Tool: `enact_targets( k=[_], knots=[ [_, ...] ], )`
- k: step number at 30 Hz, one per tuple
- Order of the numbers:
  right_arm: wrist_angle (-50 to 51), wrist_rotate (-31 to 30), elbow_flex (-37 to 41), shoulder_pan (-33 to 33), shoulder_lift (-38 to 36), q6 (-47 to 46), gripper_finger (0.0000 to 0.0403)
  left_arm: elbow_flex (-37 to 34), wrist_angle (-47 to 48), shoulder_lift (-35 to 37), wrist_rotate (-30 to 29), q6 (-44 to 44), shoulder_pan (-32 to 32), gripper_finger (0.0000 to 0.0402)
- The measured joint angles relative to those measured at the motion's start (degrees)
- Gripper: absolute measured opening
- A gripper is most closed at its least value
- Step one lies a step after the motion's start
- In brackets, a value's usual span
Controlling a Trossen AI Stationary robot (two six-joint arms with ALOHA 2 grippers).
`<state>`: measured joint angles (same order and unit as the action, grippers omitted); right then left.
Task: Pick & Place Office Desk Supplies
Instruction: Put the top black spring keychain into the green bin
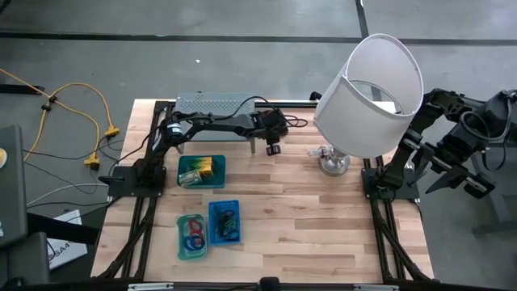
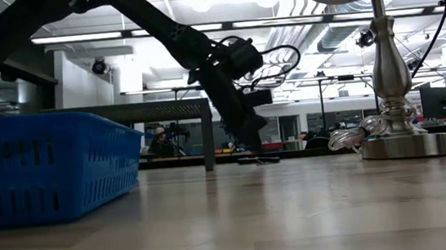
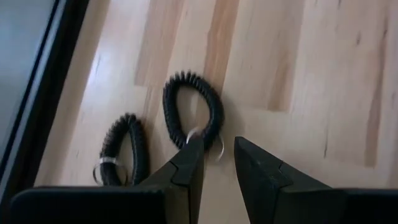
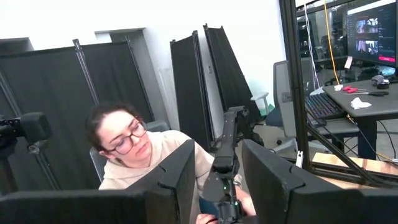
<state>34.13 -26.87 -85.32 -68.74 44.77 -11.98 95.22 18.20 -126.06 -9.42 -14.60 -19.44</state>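
Two black coiled loops lie flat on the wooden table, to the right of the grey rack [image 1: 218,103]. In the left wrist view one loop [image 3: 193,106] with a small silver ring [image 3: 219,148] lies just ahead of my left gripper [image 3: 217,146], and the other loop [image 3: 124,149] lies beside it. My left gripper [image 1: 273,149] is open, slants down, and its tips hang low over the first loop's ring end [image 2: 258,160]. My right gripper [image 4: 217,155] is open and holds nothing, off the table's right edge. My left gripper stands with one fingertip [image 3: 194,149] over the ring end of the nearer black loop [image 3: 189,134], slanting down from above. Whether it touches the loop I cannot tell. The loop lies flat on the table.
A big white-shaded lamp [image 1: 367,89] stands at the back right on a metal base [image 2: 404,144]. Three small trays sit at front left: one with yellow-green packets [image 1: 200,171], a blue one with black loops [image 1: 224,221], and one with red and blue rings [image 1: 191,236].
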Motion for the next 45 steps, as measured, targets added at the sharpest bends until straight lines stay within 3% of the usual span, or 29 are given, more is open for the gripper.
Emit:
enact_targets(
  k=[28, 32, 45],
  knots=[
    [-0.01, 0.01, 0.00, 0.01, 0.00, 0.00, 0.0120, 0.02, 18.12, 2.93, -1.21, 8.23, -3.39, 0.0084],
    [0.00, -0.01, 0.00, 0.01, 0.00, 0.00, 0.0120, 0.00, 16.34, 2.95, 0.95, 6.21, -3.46, 0.0084],
    [0.00, 0.00, 0.00, 0.01, 0.00, -0.01, 0.0120, -0.09, -1.63, 2.91, 4.29, -9.35, -2.38, 0.0084]
  ],
)
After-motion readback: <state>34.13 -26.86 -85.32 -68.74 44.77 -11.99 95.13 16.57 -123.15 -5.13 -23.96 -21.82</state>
